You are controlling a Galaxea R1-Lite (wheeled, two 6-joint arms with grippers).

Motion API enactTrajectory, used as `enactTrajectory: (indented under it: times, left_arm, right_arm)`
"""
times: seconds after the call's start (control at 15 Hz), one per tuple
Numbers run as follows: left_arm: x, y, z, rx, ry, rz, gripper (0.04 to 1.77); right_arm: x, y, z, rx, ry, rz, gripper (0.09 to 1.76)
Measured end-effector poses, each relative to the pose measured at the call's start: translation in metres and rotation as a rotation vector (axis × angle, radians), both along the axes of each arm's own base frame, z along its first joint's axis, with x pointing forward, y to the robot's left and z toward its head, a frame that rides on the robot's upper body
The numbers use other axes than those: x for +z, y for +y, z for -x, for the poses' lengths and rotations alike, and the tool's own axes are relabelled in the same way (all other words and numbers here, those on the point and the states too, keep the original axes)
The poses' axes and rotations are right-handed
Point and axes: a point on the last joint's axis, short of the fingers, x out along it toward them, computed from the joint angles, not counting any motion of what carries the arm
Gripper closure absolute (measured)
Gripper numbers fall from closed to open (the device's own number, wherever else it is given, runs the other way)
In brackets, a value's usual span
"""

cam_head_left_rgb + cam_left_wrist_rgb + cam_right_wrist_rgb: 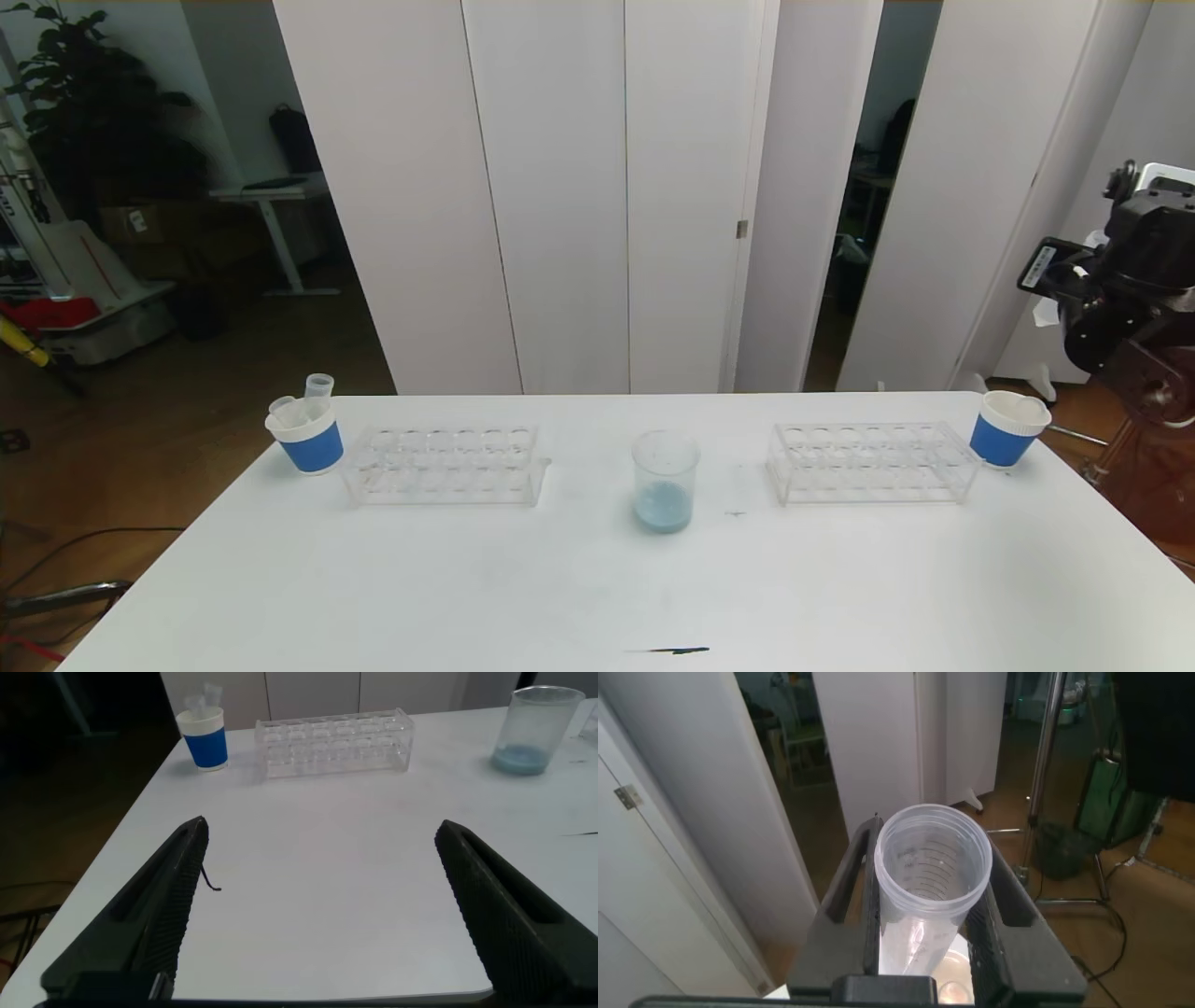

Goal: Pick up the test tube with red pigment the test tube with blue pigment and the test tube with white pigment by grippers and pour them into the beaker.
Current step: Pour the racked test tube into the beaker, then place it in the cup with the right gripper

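Open left hand (318, 924) above white table (318, 859)

We can read no text, brand or number anywhere. We see a white label (1038, 265) on the dark equipment at the right edge of the head view, its print illegible, and unnumbered graduation lines inside the clear tube (929, 891).

the beaker (665, 481) stands upright on the table, clear, with pale blue liquid pooled at its bottom, well ahead of the wide-spread left jaws. a clear, emptied test tube (932, 882) sits clamped between the right jaws, its open mouth facing the wrist camera.
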Motion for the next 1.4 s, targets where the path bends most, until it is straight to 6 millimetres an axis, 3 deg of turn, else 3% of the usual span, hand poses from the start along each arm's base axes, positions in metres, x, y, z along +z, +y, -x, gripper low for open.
enactTrajectory:
  times: [0.27, 0.53, 0.87, 1.4]
  left_arm:
    - [0.000, 0.000, 0.000, 0.000, 0.000, 0.000, 0.08]
    - [0.000, 0.000, 0.000, 0.000, 0.000, 0.000, 0.08]
    - [0.000, 0.000, 0.000, 0.000, 0.000, 0.000, 0.08]
    - [0.000, 0.000, 0.000, 0.000, 0.000, 0.000, 0.08]
  right_arm:
    - [-0.009, -0.055, -0.007, -0.066, 0.012, 0.001, 1.26]
    - [-0.032, -0.080, -0.025, -0.084, 0.034, -0.033, 1.26]
    - [-0.076, -0.085, -0.048, -0.070, 0.112, -0.111, 1.26]
    - [-0.110, -0.083, -0.070, -0.068, 0.168, -0.233, 1.26]
